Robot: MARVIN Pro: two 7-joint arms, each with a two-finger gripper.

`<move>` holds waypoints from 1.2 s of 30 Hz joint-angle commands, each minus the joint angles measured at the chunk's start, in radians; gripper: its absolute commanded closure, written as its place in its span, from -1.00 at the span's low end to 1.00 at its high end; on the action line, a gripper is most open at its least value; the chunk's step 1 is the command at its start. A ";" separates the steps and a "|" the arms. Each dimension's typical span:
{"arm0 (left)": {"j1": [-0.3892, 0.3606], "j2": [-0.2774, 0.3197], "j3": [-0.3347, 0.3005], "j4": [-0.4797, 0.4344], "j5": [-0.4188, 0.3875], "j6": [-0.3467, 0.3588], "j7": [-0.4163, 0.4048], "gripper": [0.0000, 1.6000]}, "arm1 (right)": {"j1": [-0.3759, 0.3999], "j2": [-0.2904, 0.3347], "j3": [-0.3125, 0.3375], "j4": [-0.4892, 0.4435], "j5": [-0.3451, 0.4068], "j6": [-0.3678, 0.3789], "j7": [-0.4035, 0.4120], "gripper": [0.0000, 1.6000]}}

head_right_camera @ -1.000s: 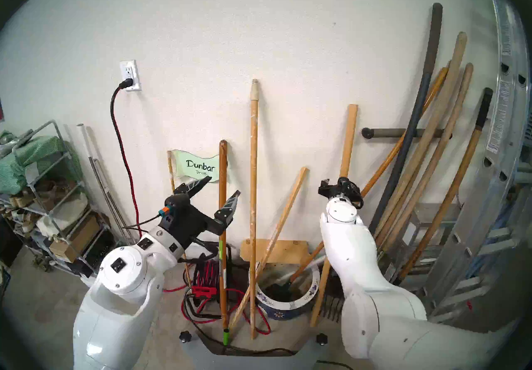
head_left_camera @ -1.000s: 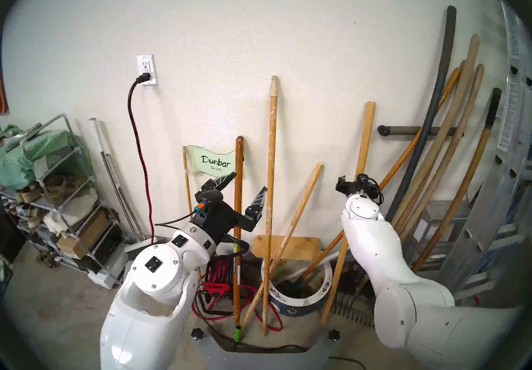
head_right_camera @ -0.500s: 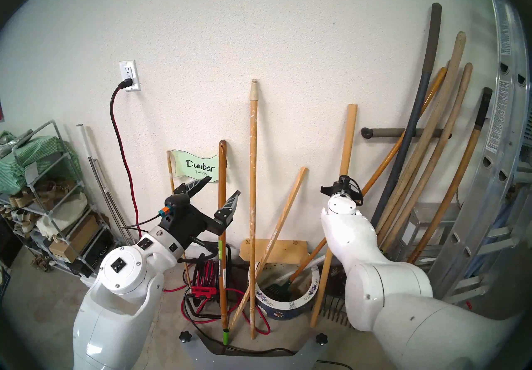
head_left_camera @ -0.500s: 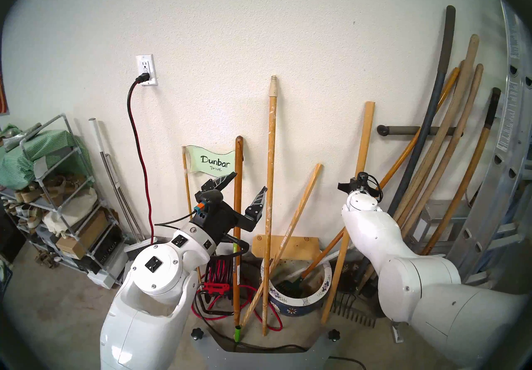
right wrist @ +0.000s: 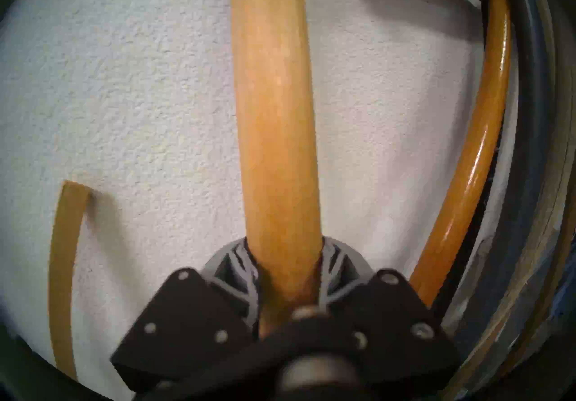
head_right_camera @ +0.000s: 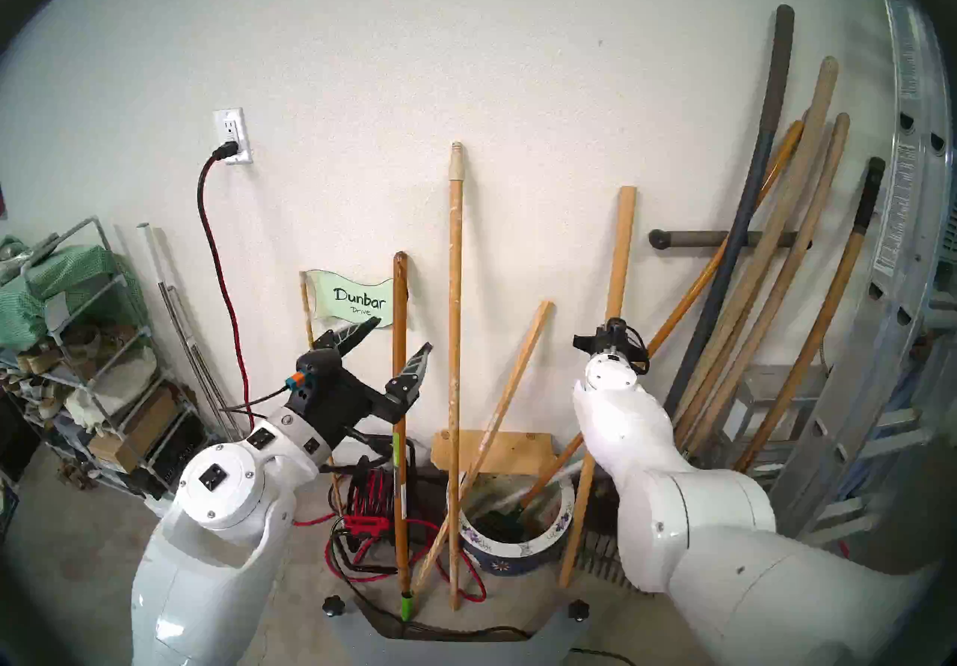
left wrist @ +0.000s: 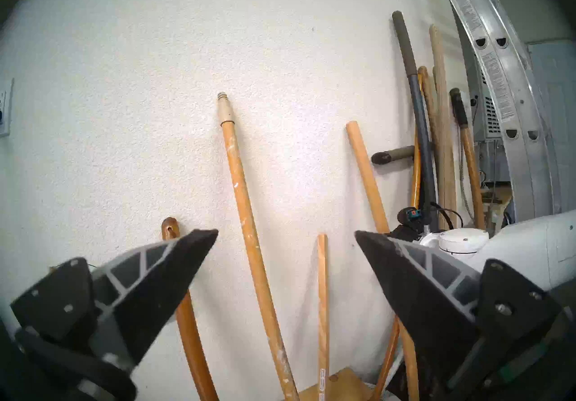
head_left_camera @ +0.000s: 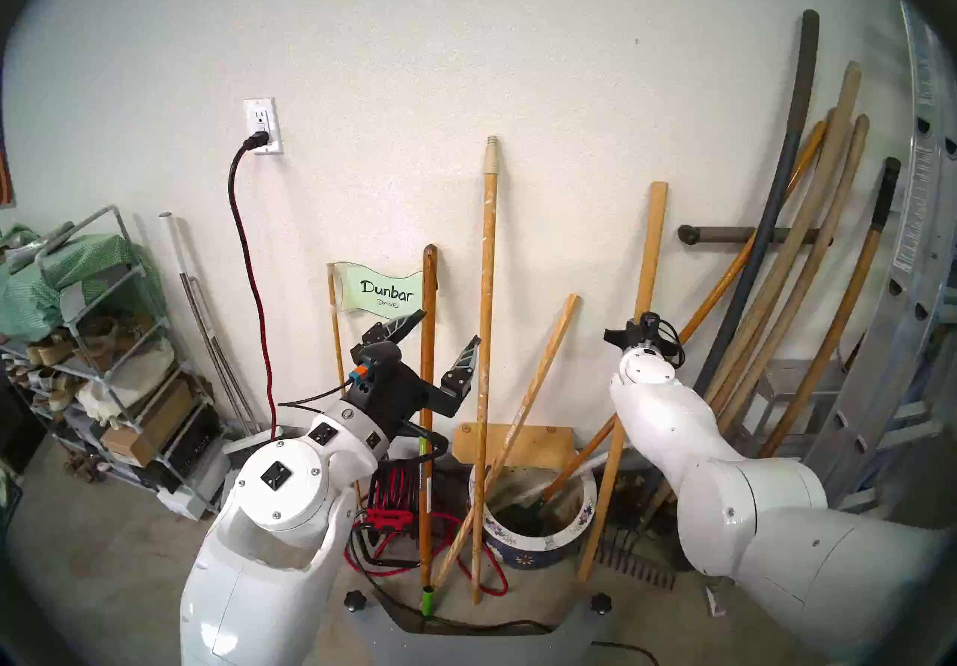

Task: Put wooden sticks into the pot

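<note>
A yellow-tan wooden slat (head_left_camera: 651, 255) leans on the wall with its foot on the floor just right of the pot (head_left_camera: 586, 507). My right gripper (right wrist: 285, 253) is shut on this slat (right wrist: 274, 110) at mid-height; from the head its fingers are hidden behind the wrist. The paint-speckled pole (head_left_camera: 487, 287) with a cream threaded tip stands left of the pot, its foot on the floor. My left gripper (head_left_camera: 449, 325) is open and empty, its fingers on either side of a dark brown handle (head_left_camera: 429, 287), beside the pole (left wrist: 240, 191). The blue floral pot (head_right_camera: 562, 522) holds a small green tool.
A thin square stick (head_left_camera: 549, 364) leans across the pot's left side. Garden-tool handles (head_left_camera: 808, 255) and a ladder (head_left_camera: 911, 287) crowd the right. A "Dunbar Drive" flag (head_left_camera: 386, 293), red cord reel (head_left_camera: 396, 494) and shelf rack (head_left_camera: 103, 349) are on the left. A rake head (head_left_camera: 637, 566) lies by the slat's foot.
My right gripper has closed on the slat, and the slat's top has shifted slightly left. The right elbow rose a little. The left arm has not moved.
</note>
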 commanded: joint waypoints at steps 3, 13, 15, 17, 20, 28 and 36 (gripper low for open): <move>0.000 0.000 0.000 0.000 0.000 0.000 0.000 -1.00 | -0.027 -0.035 0.000 -0.134 0.018 -0.078 0.024 1.00; 0.000 0.000 0.000 0.000 0.000 0.000 0.000 -1.00 | -0.063 -0.039 0.027 -0.249 0.057 -0.100 0.037 1.00; 0.000 0.000 0.000 0.000 0.000 0.000 0.000 -1.00 | -0.055 -0.038 0.030 -0.242 0.062 -0.108 0.041 1.00; 0.000 0.000 0.000 0.000 0.000 0.000 0.000 -1.00 | -0.054 -0.041 0.040 -0.266 0.072 -0.114 0.046 1.00; 0.000 0.000 0.000 0.000 0.000 0.000 0.000 -1.00 | -0.056 -0.045 0.051 -0.304 0.083 -0.121 0.055 1.00; 0.000 0.000 0.000 0.000 0.000 0.000 0.000 -1.00 | -0.049 -0.047 0.072 -0.403 0.105 -0.142 0.084 1.00; 0.000 0.000 0.000 0.000 0.000 0.000 0.000 -1.00 | -0.059 -0.040 0.093 -0.471 0.121 -0.148 0.110 1.00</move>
